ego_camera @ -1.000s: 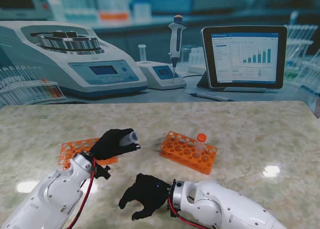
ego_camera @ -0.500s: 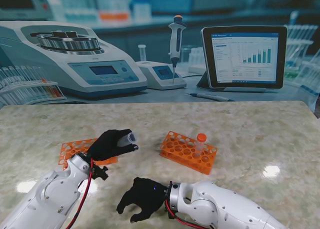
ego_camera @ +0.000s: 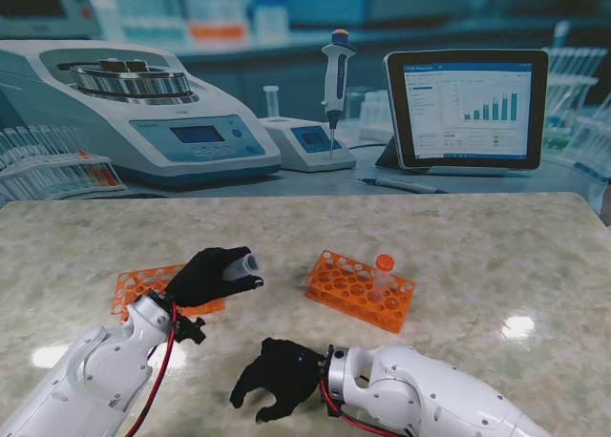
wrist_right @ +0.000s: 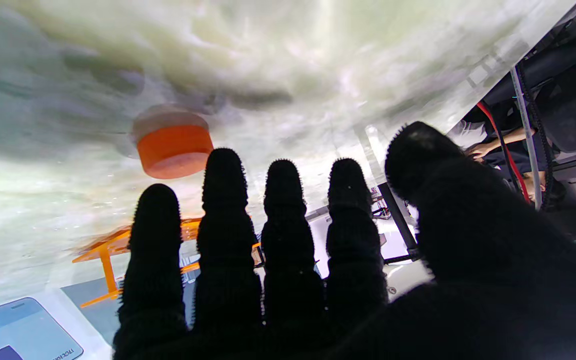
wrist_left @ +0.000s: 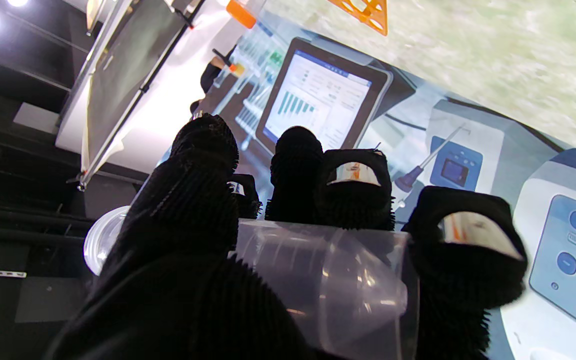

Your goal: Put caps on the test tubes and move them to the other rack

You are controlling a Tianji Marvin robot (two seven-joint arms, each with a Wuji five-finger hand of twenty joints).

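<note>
My left hand (ego_camera: 215, 277) is raised over the left orange rack (ego_camera: 138, 292) and shut on a clear, uncapped test tube (ego_camera: 246, 263), whose open mouth points right. In the left wrist view the tube (wrist_left: 328, 280) lies across the curled fingers (wrist_left: 353, 195). The right orange rack (ego_camera: 360, 291) holds one tube with an orange cap (ego_camera: 384, 263). Nearer to me, my right hand (ego_camera: 277, 378) hovers palm down with its fingers apart and holds nothing. The right wrist view shows a loose orange cap (wrist_right: 173, 145) on the table just beyond the fingertips (wrist_right: 224, 170); the stand view hides it.
Beyond the far edge of the marble table (ego_camera: 477, 237) stand a centrifuge (ego_camera: 143, 113), a small device with a pipette (ego_camera: 336, 74) and a tablet (ego_camera: 468, 108). A pen (ego_camera: 396, 183) lies there too.
My right hand drifted slightly left and then back right, staying low over the table. The left hand and its tube have hardly moved.
</note>
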